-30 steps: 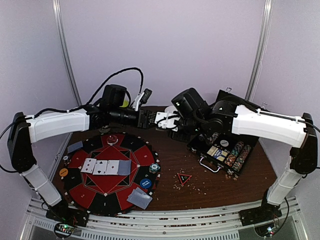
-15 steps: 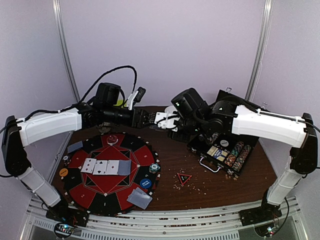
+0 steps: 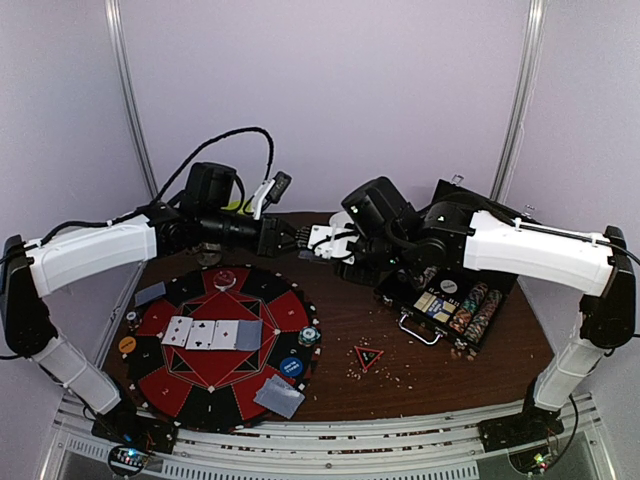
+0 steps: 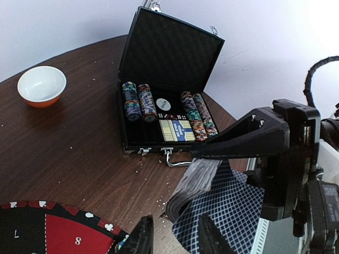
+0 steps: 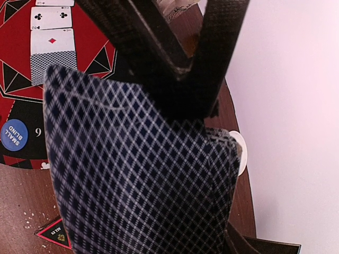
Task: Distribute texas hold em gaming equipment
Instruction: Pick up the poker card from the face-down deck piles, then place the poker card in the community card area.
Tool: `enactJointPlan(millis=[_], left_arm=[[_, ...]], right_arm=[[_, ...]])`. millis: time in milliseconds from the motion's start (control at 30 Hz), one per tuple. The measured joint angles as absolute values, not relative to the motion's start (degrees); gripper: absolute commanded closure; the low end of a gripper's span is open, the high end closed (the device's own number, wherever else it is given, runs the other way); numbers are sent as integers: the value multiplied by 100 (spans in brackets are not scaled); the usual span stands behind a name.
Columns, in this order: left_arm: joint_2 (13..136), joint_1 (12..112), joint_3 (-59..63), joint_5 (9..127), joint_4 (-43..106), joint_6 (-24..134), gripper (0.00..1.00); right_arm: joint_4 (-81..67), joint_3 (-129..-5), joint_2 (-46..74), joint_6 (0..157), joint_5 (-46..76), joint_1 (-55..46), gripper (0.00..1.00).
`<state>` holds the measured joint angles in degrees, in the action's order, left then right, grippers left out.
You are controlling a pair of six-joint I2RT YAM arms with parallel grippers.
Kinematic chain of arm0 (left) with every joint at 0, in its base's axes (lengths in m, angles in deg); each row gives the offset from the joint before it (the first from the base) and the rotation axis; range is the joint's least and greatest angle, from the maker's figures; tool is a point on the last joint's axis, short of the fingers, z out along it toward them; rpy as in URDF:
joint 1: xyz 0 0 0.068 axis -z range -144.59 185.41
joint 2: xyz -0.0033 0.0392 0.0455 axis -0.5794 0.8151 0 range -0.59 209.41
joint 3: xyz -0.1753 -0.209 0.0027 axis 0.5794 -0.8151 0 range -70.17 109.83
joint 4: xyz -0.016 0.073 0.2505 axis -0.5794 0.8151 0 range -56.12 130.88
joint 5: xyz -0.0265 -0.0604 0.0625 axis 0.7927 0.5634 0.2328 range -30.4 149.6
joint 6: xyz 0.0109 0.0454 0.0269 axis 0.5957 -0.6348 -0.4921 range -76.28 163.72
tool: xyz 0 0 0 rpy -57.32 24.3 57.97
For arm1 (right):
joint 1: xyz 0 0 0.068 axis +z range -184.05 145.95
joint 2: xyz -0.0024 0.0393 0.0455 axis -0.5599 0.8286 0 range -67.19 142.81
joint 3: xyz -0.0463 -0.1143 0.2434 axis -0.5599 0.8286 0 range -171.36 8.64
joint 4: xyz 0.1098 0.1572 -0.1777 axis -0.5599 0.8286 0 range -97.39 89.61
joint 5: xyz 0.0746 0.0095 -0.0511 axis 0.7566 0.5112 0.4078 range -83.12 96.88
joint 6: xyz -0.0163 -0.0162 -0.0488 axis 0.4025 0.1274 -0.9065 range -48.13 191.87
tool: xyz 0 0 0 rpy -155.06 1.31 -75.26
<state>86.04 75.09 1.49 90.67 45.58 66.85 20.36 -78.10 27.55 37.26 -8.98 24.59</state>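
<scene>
The left end effector (image 3: 284,237) has drawn slightly back from the right end effector (image 3: 318,243), which stays clamped on the card deck (image 5: 137,169) above the counter (image 3: 440,370); the left's fingers (image 4: 140,238) seemingly stand apart.

Robot test enclosure, laboratory type.

Plain pale walls (image 3: 330,90) and upright metal frame posts (image 3: 130,100) box in a dark wood table (image 3: 400,390). A slotted metal rail (image 3: 330,445) runs along the near edge, carrying both arm bases at its corners. Loose black cabling (image 3: 225,145) hangs over the left arm. No domestic furnishings visible.
</scene>
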Motion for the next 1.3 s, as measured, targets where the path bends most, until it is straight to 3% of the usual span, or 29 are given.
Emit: enactJointPlan(millis=[100, 267, 333, 767, 1300], left_arm=[[8670, 7509, 197, 9093, 4573, 6659, 73], [8766, 7509, 280, 9189, 4600, 6626, 88], [8781, 7509, 297, 9244, 4604, 6615, 100], [8587, 7487, 365, 9205, 4750, 6508, 100], [7096, 7002, -575, 8558, 3990, 7221, 100]], right_arm=[[2036, -7810, 2755, 3726, -898, 2459, 56], [2036, -7810, 2755, 3726, -898, 2459, 56], [2036, -7810, 2755, 3726, -898, 2459, 56], [2034, -7810, 2755, 3726, -900, 2459, 56], [2031, -7810, 2755, 3729, -998, 2459, 56]])
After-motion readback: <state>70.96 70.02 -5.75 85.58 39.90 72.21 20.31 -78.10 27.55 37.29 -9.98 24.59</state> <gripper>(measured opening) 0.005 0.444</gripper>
